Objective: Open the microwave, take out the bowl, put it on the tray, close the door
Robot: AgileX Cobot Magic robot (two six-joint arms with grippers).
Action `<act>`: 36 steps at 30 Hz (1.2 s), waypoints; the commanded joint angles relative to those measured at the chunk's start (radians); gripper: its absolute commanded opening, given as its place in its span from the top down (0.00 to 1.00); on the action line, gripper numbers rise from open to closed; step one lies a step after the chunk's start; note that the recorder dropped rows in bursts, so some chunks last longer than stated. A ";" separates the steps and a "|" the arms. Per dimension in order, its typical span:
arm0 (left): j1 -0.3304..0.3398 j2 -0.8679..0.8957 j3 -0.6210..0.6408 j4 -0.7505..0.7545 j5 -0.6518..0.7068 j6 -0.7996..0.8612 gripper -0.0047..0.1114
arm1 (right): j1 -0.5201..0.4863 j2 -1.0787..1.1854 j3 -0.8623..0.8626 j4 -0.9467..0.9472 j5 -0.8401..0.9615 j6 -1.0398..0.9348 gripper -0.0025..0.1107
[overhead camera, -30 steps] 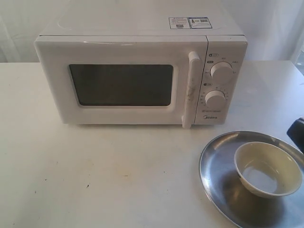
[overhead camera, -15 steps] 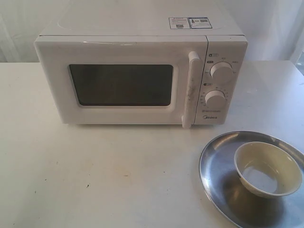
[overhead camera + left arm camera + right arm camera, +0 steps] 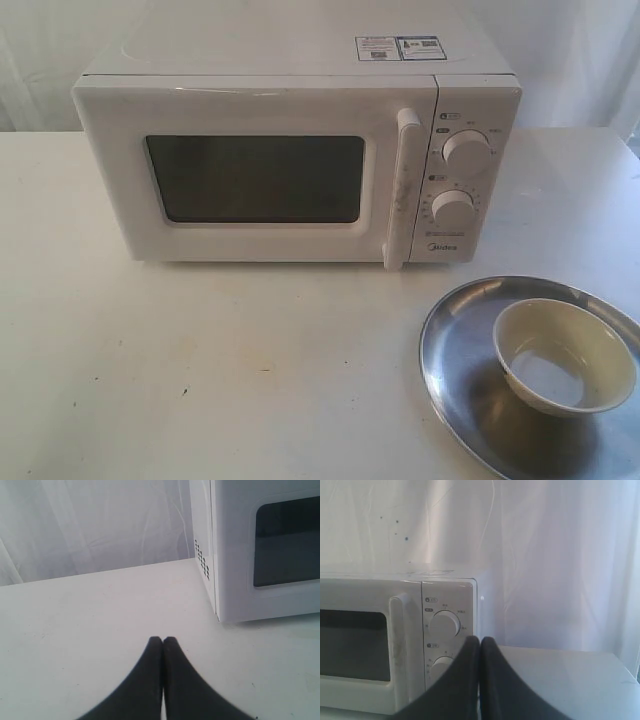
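The white microwave (image 3: 290, 150) stands at the back of the table with its door (image 3: 250, 175) closed, the bar handle (image 3: 402, 185) upright beside two knobs. The cream bowl (image 3: 565, 355) sits upright on the silver tray (image 3: 460, 360) at the front right. Neither gripper shows in the exterior view. In the left wrist view my left gripper (image 3: 163, 641) is shut and empty over bare table, off the microwave's (image 3: 260, 550) left front corner. In the right wrist view my right gripper (image 3: 480, 641) is shut and empty, facing the microwave's (image 3: 395, 635) knob panel from some way off.
A white curtain (image 3: 560, 50) hangs behind the table. The white tabletop (image 3: 200, 360) stretches in front of and left of the microwave. The tray runs past the lower right edge of the exterior view.
A dark piece of the right arm at the exterior view's right edge one second ago has gone out of view. Microwave, bowl and tray have not moved.
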 commanded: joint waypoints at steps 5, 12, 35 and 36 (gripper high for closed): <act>-0.005 -0.002 -0.003 -0.008 -0.004 0.000 0.96 | -0.003 -0.009 0.005 0.000 -0.017 -0.034 0.98; -0.005 -0.002 -0.003 -0.008 -0.004 0.000 0.96 | -0.003 -0.009 0.005 0.000 -0.014 -0.049 0.98; -0.005 -0.002 -0.003 -0.008 -0.004 0.000 0.96 | -0.162 -0.017 0.005 -0.145 0.059 0.168 0.98; -0.005 -0.002 -0.003 -0.008 -0.004 0.000 0.96 | -0.162 -0.019 0.005 -0.149 0.059 0.173 0.98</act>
